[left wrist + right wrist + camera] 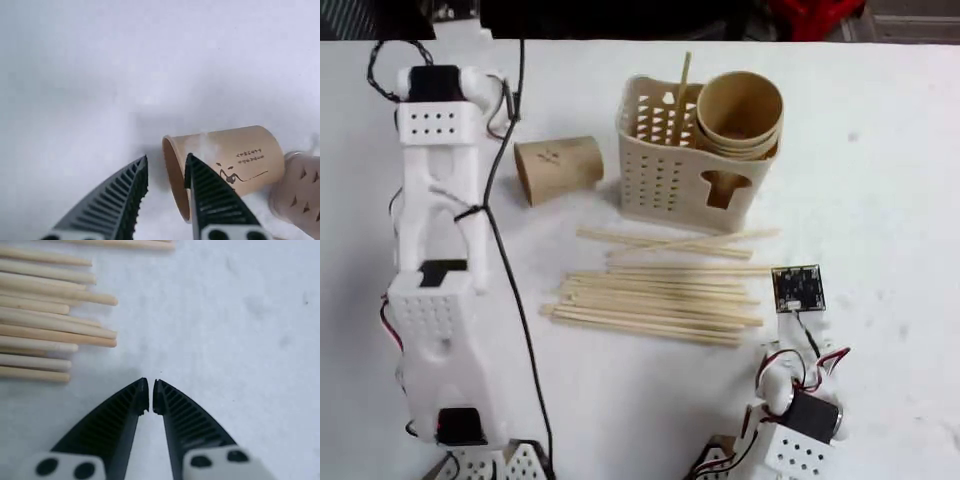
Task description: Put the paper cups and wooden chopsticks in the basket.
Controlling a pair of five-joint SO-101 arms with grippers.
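Our left claw (167,161) stands part open and holds nothing. A cup (235,155) lies on its side near the basket (660,185), its mouth right at the claw's tips, and we cannot tell if they touch. Our right claw (150,390) is all but closed and empty, over the white table (240,315) beside the chopsticks (45,330). The basket holds stacked cups (740,110) and one upright stick (682,85). Behind the table the room is dark.

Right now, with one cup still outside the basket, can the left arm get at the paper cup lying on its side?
Probably yes: the left gripper is open right at the mouth of the paper cup, with nothing between them.
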